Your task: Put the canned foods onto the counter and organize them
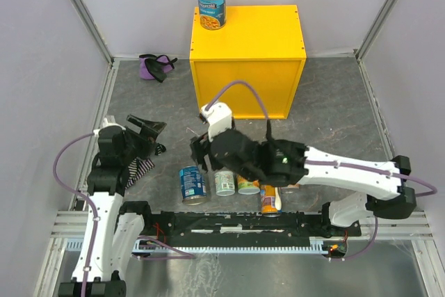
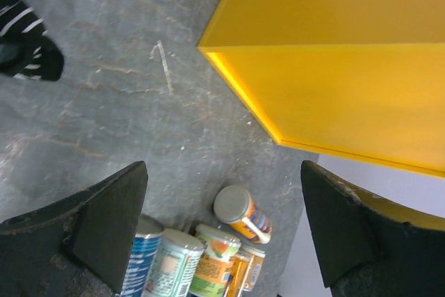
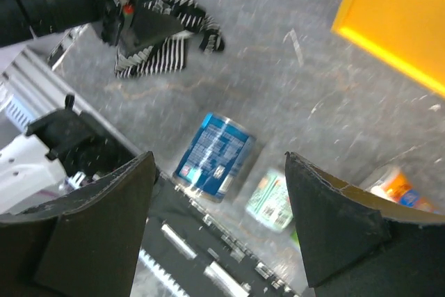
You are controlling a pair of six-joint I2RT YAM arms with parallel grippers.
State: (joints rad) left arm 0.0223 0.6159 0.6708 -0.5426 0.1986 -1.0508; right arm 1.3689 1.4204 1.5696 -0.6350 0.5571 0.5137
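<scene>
One blue-labelled can (image 1: 211,5) stands on the back left corner of the yellow counter (image 1: 257,33). Several cans stand in a cluster on the floor in front: a blue can (image 1: 194,183), a pale-green can (image 1: 224,183), a short orange can (image 1: 248,186) and a tall orange can with a white spoon (image 1: 271,198). My right gripper (image 1: 200,149) is open and empty, above and just behind the blue can (image 3: 215,154), with the pale-green can (image 3: 271,199) beside it. My left gripper (image 1: 149,129) is open and empty, left of the cluster; its view shows the cans (image 2: 243,213) and the counter (image 2: 334,67).
A striped cloth (image 1: 139,169) lies under the left arm and shows in the right wrist view (image 3: 160,53). A purple cloth bundle (image 1: 154,66) lies at the back left by the wall. Side walls and the near rail (image 1: 243,224) bound the floor.
</scene>
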